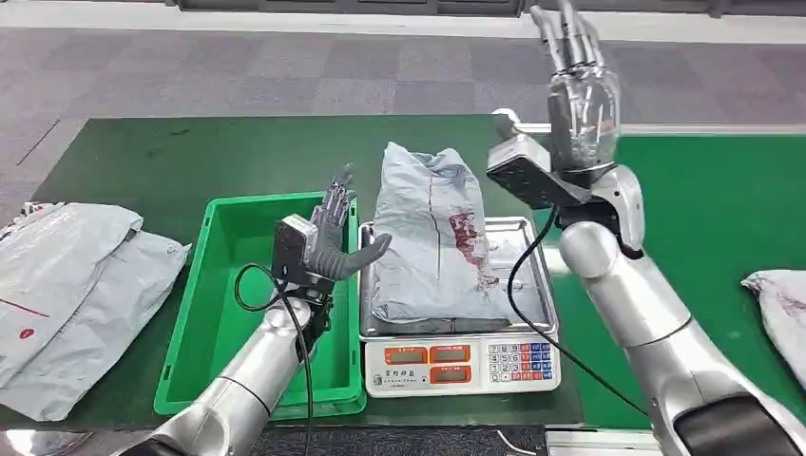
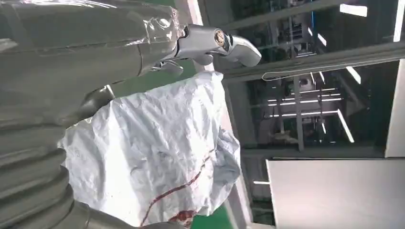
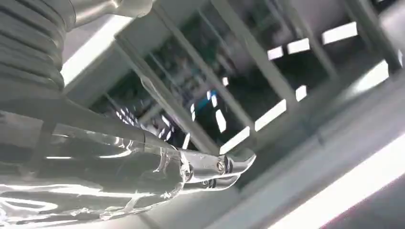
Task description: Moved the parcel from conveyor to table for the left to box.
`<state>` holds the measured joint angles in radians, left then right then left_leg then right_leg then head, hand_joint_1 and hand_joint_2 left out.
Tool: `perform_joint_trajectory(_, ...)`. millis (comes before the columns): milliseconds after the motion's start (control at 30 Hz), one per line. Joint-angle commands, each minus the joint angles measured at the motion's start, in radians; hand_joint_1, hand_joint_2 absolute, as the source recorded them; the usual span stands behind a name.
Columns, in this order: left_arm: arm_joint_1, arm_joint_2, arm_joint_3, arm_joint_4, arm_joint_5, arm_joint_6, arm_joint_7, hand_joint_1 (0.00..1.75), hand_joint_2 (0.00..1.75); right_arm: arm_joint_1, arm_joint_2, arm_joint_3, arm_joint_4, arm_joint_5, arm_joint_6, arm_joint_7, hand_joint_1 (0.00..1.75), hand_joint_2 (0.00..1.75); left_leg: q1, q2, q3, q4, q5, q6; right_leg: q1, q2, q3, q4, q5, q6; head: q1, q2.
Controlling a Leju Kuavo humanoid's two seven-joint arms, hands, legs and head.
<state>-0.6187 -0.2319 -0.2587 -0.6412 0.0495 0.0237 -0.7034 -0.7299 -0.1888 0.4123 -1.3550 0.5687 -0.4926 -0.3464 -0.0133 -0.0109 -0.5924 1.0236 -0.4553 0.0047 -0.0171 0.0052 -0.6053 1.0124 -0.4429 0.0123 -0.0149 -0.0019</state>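
A crumpled grey parcel (image 1: 432, 237) with red print lies on the steel tray of a scale (image 1: 525, 237), its far end hanging past the tray. My left hand (image 1: 328, 239) hovers just left of the parcel, over the rim of the green bin (image 1: 233, 313), fingers spread, thumb pointing toward the bag, holding nothing. The left wrist view has the same parcel (image 2: 153, 152) close beyond the hand (image 2: 95, 52). My right hand (image 1: 578, 90) is raised high behind the scale's right side, fingers straight up and apart, empty. In the right wrist view that hand (image 3: 119, 167) faces the ceiling.
The scale's display and keypad (image 1: 461, 363) face me at the table's front edge. Grey parcels (image 1: 76, 294) lie piled at the far left. Another parcel (image 1: 781, 309) rests on the green conveyor at the right. A black cable (image 1: 523, 285) hangs from my right wrist across the scale.
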Motion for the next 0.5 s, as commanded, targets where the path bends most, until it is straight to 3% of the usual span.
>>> perform_joint_trajectory(33,-0.088,0.015,-0.268,0.151,-0.32,0.228,0.058,0.0,1.75,0.098,0.0,-0.244,-0.114,-0.13,-0.008,-0.076,0.0,1.75,0.001,-0.004,0.0,0.0,0.001,-0.002,0.001,-0.005,0.002,-0.001,-0.001,-0.001,0.0,0.0)
perform_joint_trajectory(200,-0.109,0.009,-0.324,0.188,-0.437,0.224,0.119,0.0,1.75,0.166,0.014,-0.281,-0.124,-0.133,0.001,-0.109,0.0,1.75,0.002,-0.002,0.001,-0.002,0.001,-0.002,0.002,-0.004,0.003,-0.004,0.001,-0.001,0.0,0.0)
perform_joint_trajectory(333,-0.149,-0.009,-0.43,0.259,-0.584,0.131,0.27,0.0,1.75,0.211,0.019,-0.296,-0.121,-0.127,0.014,-0.118,0.0,1.75,0.002,-0.002,0.0,-0.001,0.0,-0.001,0.002,-0.004,0.002,-0.002,0.0,-0.001,0.0,0.0)
perform_joint_trajectory(367,-0.208,-0.052,-0.682,0.326,-0.855,0.015,0.412,0.0,1.75,0.348,0.015,-0.348,-0.12,-0.181,0.128,0.004,0.0,1.75,0.002,-0.002,0.0,-0.001,0.0,-0.002,0.002,-0.003,0.002,-0.002,0.0,-0.001,0.0,0.0)
perform_joint_trajectory(433,-0.221,-0.102,-0.7,0.34,-0.884,-0.077,0.508,0.0,1.75,0.432,0.025,-0.408,-0.043,-0.237,0.108,-0.159,0.0,1.75,0.004,-0.011,0.002,-0.002,0.001,-0.001,0.004,-0.012,0.007,-0.006,-0.001,-0.001,0.0,0.0)
perform_joint_trajectory(500,-0.226,-0.108,-0.707,0.341,-0.906,-0.135,0.551,0.0,1.75,0.453,0.04,-0.443,-0.029,-0.225,0.124,-0.199,0.0,1.75,0.005,-0.014,0.005,-0.005,0.002,-0.001,0.005,-0.015,0.011,-0.01,-0.001,0.0,0.0,0.0)
